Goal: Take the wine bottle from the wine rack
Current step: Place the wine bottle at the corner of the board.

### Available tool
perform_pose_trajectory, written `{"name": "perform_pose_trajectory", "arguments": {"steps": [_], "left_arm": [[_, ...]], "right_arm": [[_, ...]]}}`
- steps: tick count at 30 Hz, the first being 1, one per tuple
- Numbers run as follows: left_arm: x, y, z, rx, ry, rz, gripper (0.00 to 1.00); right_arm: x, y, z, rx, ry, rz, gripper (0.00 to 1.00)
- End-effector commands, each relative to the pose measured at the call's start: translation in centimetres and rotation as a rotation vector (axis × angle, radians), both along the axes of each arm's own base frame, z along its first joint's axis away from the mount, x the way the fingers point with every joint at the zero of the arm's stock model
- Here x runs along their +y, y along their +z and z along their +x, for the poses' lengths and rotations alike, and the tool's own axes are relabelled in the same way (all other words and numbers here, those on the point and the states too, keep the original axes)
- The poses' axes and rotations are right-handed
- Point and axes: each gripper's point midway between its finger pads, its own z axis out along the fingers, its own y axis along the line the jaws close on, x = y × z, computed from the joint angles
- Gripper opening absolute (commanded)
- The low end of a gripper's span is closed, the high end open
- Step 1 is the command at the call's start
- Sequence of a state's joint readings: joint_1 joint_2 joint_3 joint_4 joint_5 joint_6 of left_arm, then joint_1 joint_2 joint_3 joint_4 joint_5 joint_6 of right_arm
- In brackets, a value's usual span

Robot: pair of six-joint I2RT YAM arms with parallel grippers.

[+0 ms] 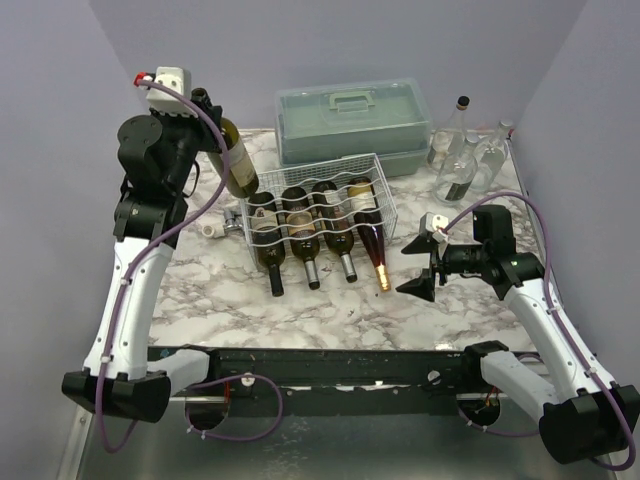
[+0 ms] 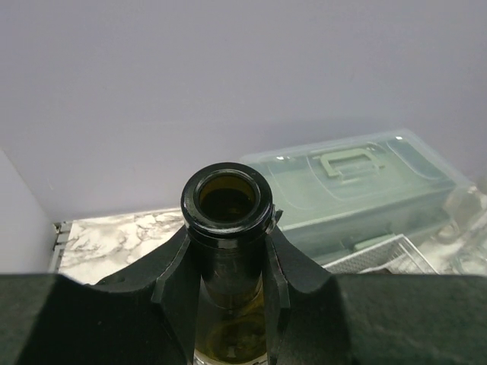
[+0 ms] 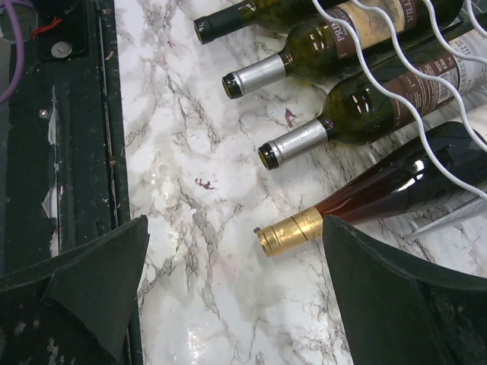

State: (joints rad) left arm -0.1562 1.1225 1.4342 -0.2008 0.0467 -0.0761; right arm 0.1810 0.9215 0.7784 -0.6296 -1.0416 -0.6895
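Marble table [image 1: 200,290]: left jaws clamp wine bottle [image 1: 238,165] neck; right jaws apart; racked bottles [image 1: 305,235] labels unreadable.

A robot lab cell: plain lilac walls [image 1: 330,40] enclose a marble-topped table [image 1: 200,290].

left gripper [image 2: 228,255] raised, clamped; right gripper [image 3: 236,293] low, agape.

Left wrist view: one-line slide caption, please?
Left gripper clamps the open-mouthed wine bottle by its neck, plastic case behind.
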Motion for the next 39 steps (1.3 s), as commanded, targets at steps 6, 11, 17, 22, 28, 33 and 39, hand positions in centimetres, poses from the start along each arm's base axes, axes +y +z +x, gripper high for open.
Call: {"name": "perform_pose_trajectory", "arguments": {"steps": [6,11,17,22,28,33,39], "left_arm": [[3.3,9.3,3.2,-0.278,0.134,-0.047,0.0],[4.5,8.9,6.3,-0.278,0.186,-0.043,0.0],[5.4,8.0,10.0,-0.272,0.202,-0.027,0.0],[6.1,6.9,13.3,-0.268,0.215,0.003,0.0],[6.5,4.8,17.6,-0.258,0.214,0.061,0.0],[5.9,2.8,20.8,-0.257,0.18,0.066,0.0],[5.6,0.1,24.2,-0.268,0.17,0.073,0.0]], "right_arm": [[0.0,-0.2,-0.2,-0.001,0.014,0.005,0.99],[-0.1,-0.6,0.1,0.005,0.003,-0.01,0.99],[-0.3,-1.1,0.4,0.025,-0.005,-0.026,0.99],[-0.4,-1.6,0.6,0.04,-0.01,-0.039,0.99],[-0.5,-2.3,0.9,0.066,-0.018,-0.058,0.99],[-0.6,-2.9,1.2,0.089,-0.022,-0.074,0.99],[-0.8,-3.7,1.5,0.119,-0.028,-0.096,0.99]]}}
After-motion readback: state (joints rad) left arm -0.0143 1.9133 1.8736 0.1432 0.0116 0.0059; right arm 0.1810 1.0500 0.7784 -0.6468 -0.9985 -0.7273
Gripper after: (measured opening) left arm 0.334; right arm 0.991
